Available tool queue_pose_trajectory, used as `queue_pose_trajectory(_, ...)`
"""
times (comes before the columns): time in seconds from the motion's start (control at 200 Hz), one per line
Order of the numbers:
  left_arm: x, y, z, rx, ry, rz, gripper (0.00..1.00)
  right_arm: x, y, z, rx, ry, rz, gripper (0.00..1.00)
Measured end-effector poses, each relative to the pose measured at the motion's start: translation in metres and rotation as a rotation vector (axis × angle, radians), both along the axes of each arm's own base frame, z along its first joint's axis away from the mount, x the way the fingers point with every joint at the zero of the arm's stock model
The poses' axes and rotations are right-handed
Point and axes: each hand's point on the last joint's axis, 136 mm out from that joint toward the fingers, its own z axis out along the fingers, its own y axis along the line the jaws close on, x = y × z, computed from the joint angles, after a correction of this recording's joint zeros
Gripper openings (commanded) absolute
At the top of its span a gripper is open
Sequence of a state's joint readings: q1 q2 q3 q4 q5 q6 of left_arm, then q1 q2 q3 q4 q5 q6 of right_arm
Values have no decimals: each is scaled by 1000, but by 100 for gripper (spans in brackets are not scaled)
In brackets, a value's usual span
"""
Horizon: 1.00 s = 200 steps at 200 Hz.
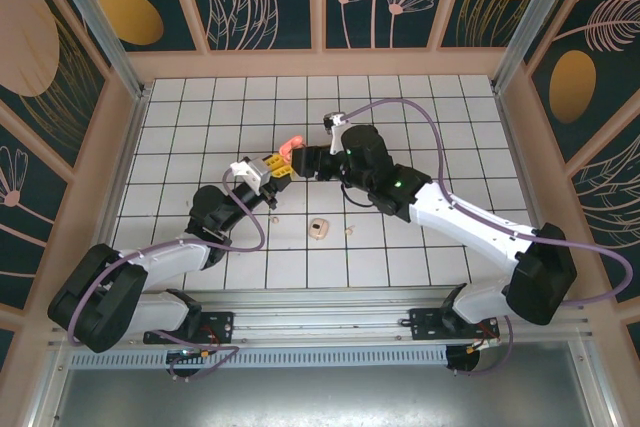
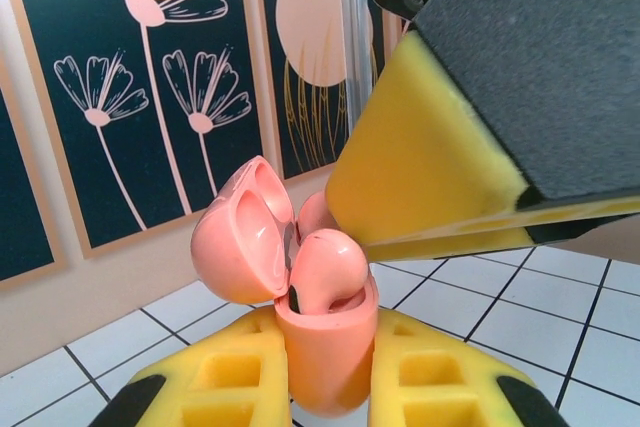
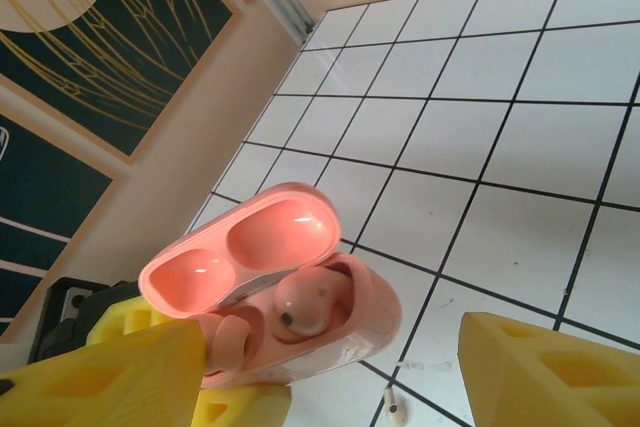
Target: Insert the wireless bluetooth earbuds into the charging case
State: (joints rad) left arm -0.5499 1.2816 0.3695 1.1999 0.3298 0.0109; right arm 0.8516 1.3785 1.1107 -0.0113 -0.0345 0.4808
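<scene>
My left gripper (image 1: 272, 173) is shut on the body of a salmon-pink charging case (image 1: 290, 150) and holds it upright above the tiles with its lid swung open. In the left wrist view, the case (image 2: 330, 347) sits between the yellow fingers (image 2: 210, 387) and a pink earbud (image 2: 325, 267) rests in its mouth. The right wrist view looks down on the case (image 3: 375, 322) with one pink earbud (image 3: 305, 307) in a well and a second pink earbud (image 3: 228, 339) in the other. My right gripper (image 3: 330, 347) is open, its fingers either side of the case and apart from it.
A cream case (image 1: 319, 230) lies on the white tiles near the front middle. A tiny cream bud (image 1: 349, 230) lies to its right and another cream bud (image 1: 273, 218) to its left. Wooden walls with panels surround the tiled floor (image 1: 450, 147).
</scene>
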Motion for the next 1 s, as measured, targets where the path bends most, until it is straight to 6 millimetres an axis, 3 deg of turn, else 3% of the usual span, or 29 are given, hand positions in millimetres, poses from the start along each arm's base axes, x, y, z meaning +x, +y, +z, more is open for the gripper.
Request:
queue_pose_trajectory(0.285,-2,-1,2,-2,-6,-9,6,4,-3,1,7,-10,-14,69)
queue_pose_trajectory(0.415,-3,-1,2,-1,-7,-14,6,-6,-7,4,39,-23,16,69)
queue_pose_trajectory(0.556,-5,-3,2,2,-8,-31,6,-14,-21,20,97,-54,27,68)
queue_pose_trajectory(0.736,-7,-5,2,4,-11,-44,6,-9,-37,40,152,-84,-5,66)
queue_pose_trajectory(1.001,-13,-10,4,10,-21,-91,6,-6,-30,25,134,-46,27,64)
